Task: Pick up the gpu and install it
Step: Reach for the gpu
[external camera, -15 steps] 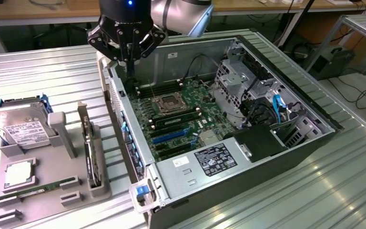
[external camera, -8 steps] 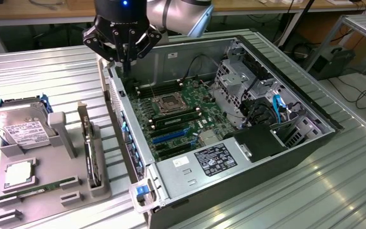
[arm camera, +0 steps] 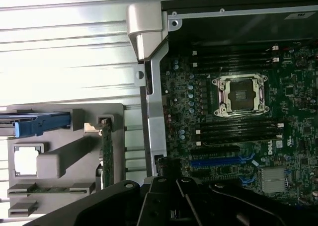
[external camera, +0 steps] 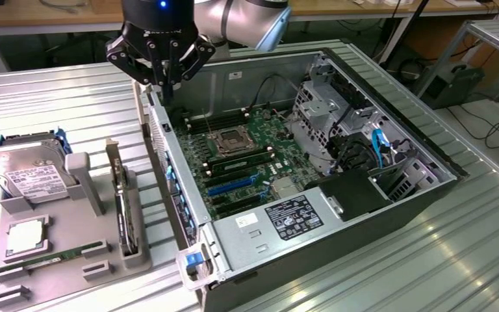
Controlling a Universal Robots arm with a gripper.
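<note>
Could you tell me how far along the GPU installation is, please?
Nothing looks done: the gpu stands in the grey holder beside the case, and the blue slot is empty. In hand: nothing; the gripper hangs over the case's edge, jaws shut. Picking up and installing are both left.

The tabletop (external camera: pixel 67 104) I work over is bare silver metal, ribbed in long parallel ridges, and it shines where the light falls on it. 2 things rest directly on it. An open computer case (external camera: pixel 336 260) lies on its side with its open face up, toward the exterior view's right. Just beside it, at the exterior view's left, a grey parts tray (external camera: pixel 59 224) sits flat on the ridges. A narrow strip of bare ribs shows between them.
</note>
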